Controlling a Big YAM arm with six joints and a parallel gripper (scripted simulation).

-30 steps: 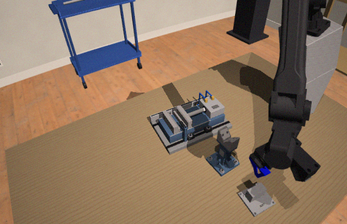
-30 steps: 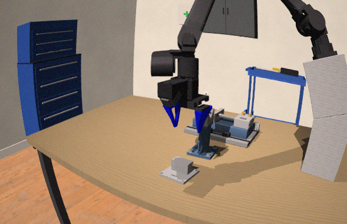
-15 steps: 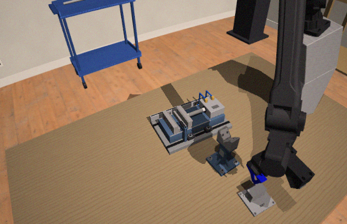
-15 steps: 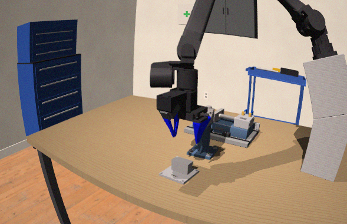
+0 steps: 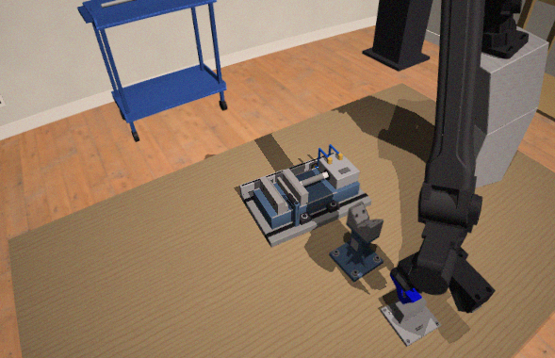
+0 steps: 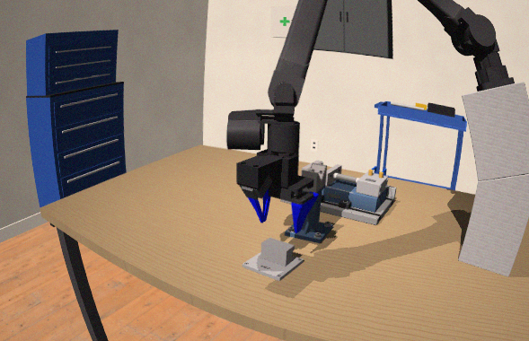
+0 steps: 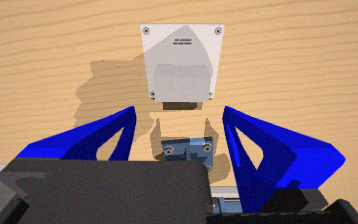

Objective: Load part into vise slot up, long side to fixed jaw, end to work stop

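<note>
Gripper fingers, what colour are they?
Bright blue fingers; the wrist view shows them best.

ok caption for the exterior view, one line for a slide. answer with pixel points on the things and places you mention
Open gripper [image 5: 407, 294] [image 6: 279, 226] [image 7: 179, 112] above the block [image 5: 413, 310] [image 6: 277, 252] on its infeed plate [image 5: 410, 340] [image 6: 278, 275] [image 7: 182, 52], vise [image 5: 282, 226] [image 6: 373, 202] behind

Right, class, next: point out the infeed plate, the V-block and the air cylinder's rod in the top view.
Infeed plate [image 5: 416, 333]: top view, on its bare face in front of the block.
V-block [image 5: 373, 229]: top view, on its grey upper part.
Rod [image 5: 315, 179]: top view, on its middle.
</note>
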